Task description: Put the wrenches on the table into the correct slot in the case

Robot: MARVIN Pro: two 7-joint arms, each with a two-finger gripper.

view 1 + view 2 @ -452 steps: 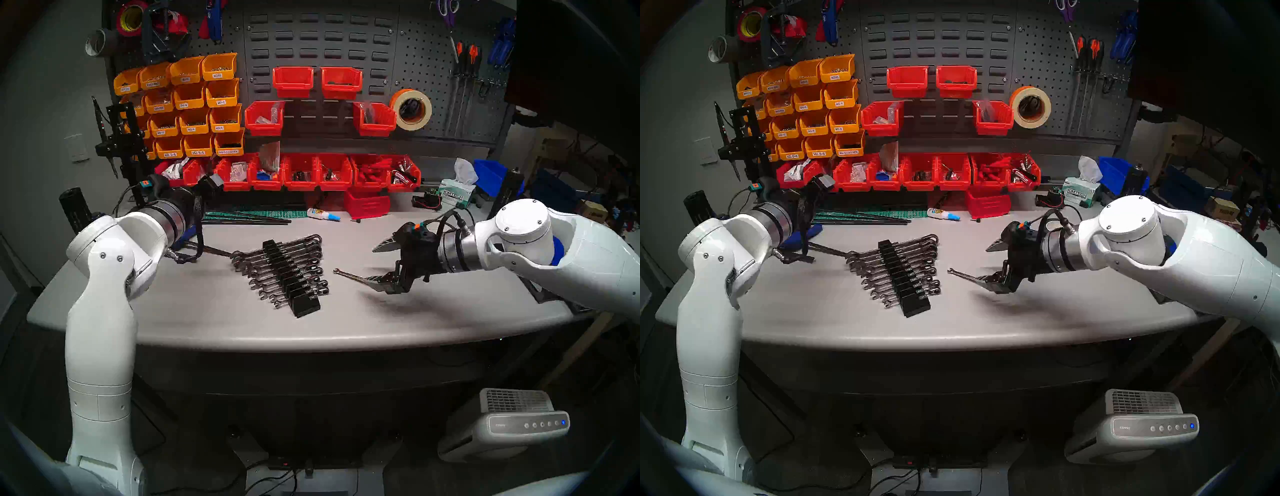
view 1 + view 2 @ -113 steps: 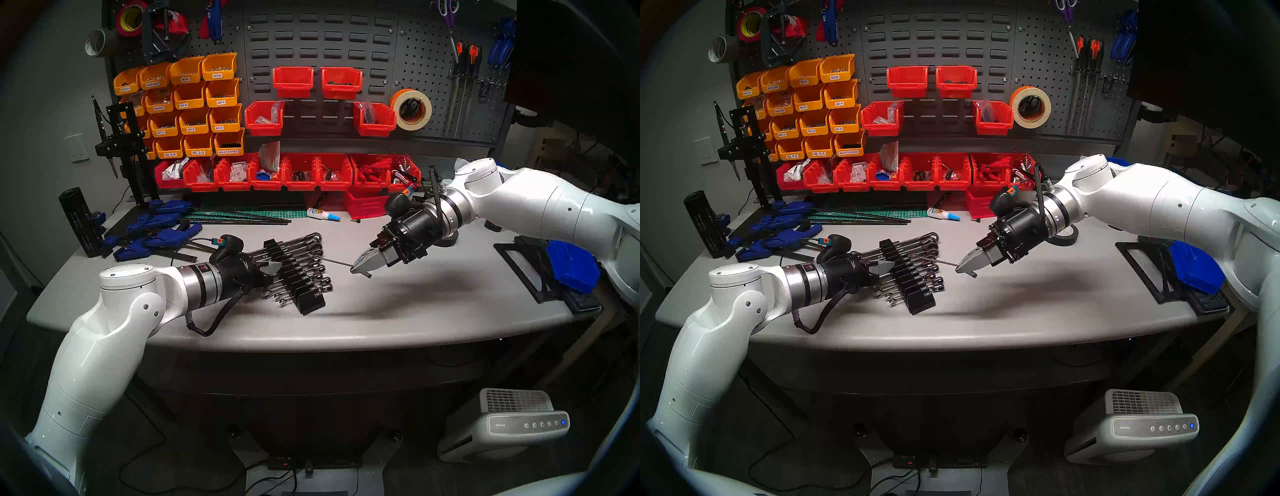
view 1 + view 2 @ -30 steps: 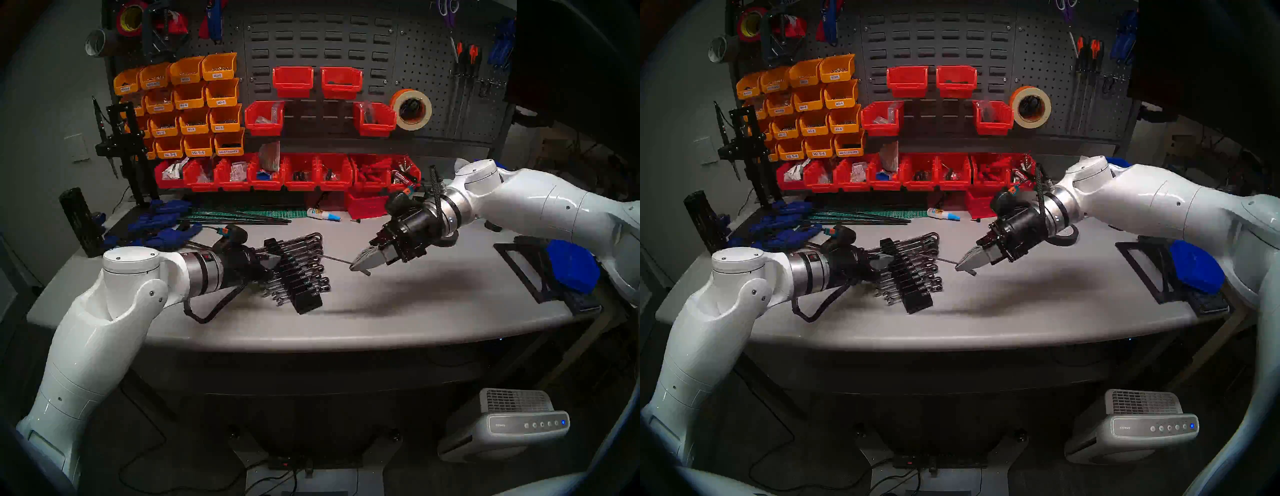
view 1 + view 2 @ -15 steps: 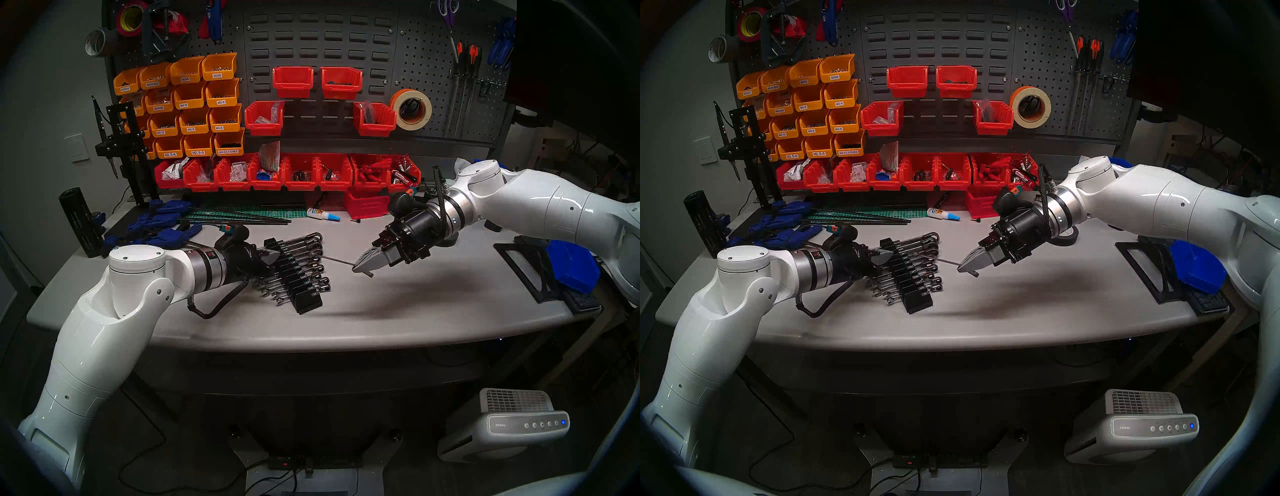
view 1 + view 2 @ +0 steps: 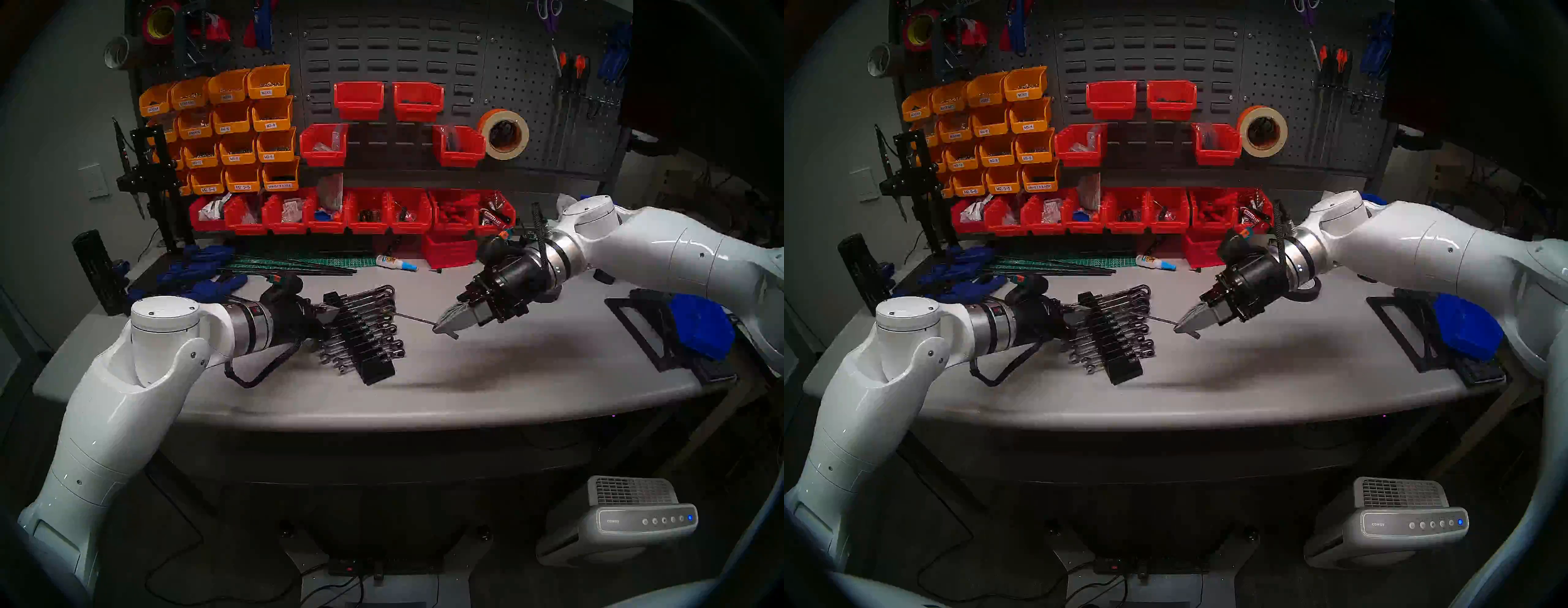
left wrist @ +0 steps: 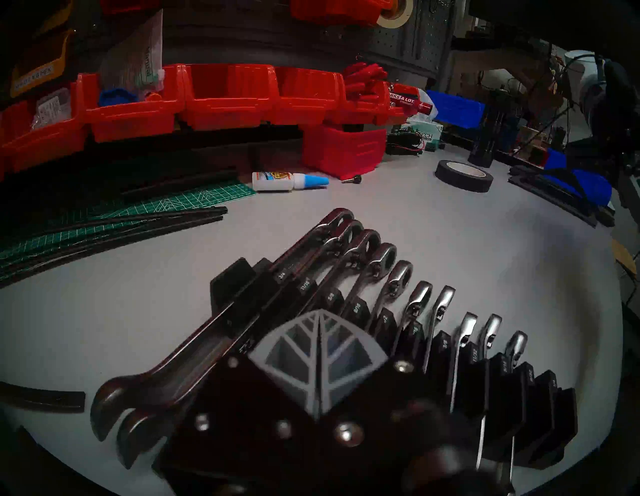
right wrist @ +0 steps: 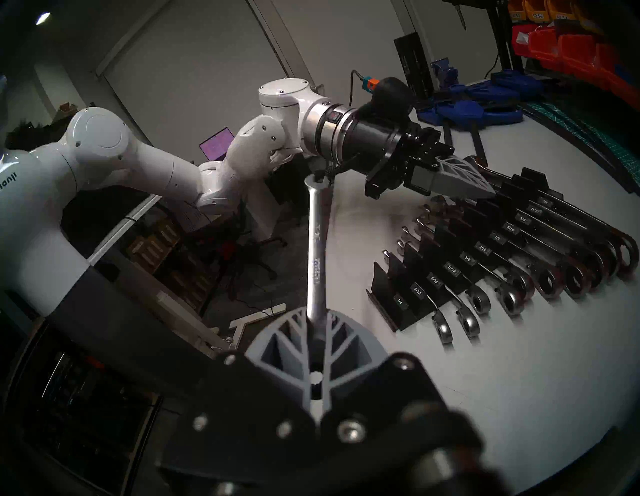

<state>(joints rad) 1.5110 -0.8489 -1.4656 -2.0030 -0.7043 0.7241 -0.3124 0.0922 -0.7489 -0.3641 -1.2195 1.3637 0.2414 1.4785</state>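
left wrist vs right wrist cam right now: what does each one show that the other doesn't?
Left wrist only: the glue bottle, the black tape roll and the green cutting mat behind the rack, and the left gripper shut with nothing between its fingers.

Right wrist only: the right gripper shut on a loose wrench, which sticks out above the table, and the left arm from outside.

Both: the black wrench rack with its size labels and the chrome wrenches already slotted in it.
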